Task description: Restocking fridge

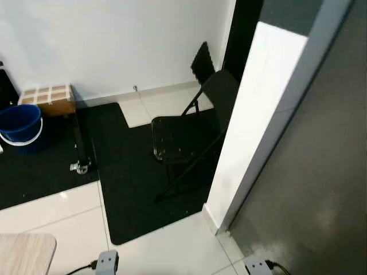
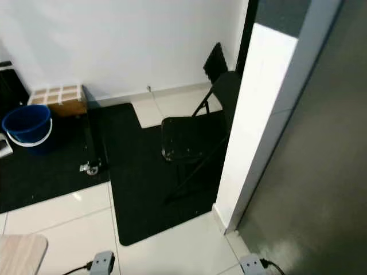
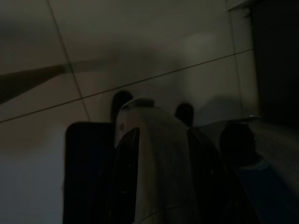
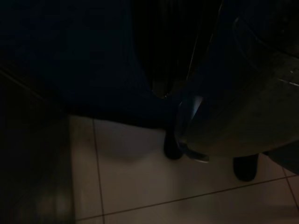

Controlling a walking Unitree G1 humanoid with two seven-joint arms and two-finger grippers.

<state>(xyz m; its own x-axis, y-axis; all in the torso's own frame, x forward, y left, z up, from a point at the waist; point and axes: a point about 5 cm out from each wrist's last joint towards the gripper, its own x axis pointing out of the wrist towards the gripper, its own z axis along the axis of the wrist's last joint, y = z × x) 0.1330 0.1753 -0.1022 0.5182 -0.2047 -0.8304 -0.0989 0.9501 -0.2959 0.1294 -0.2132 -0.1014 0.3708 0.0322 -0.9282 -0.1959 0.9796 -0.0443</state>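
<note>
Black folding chair (image 1: 183, 137) is standing on dark mat (image 1: 132, 189), blue bucket (image 1: 20, 126) well apart; both grippers' finger states cannot be told.

A folding chair (image 1: 183, 137) stands on a mat (image 1: 132, 189), just left of a pillar (image 1: 258, 120). Far left of the chair sits a bucket (image 1: 20, 126), a box (image 1: 49, 98) behind it.

The fridge (image 1: 304, 172) stands at the right of the head views as a tall, dark grey, matt panel reaching from the top edge down to the tiled floor. Its face is plain and shut, with no handle or seam that can be made out. It stands just beside a white pillar (image 1: 252, 126).
</note>
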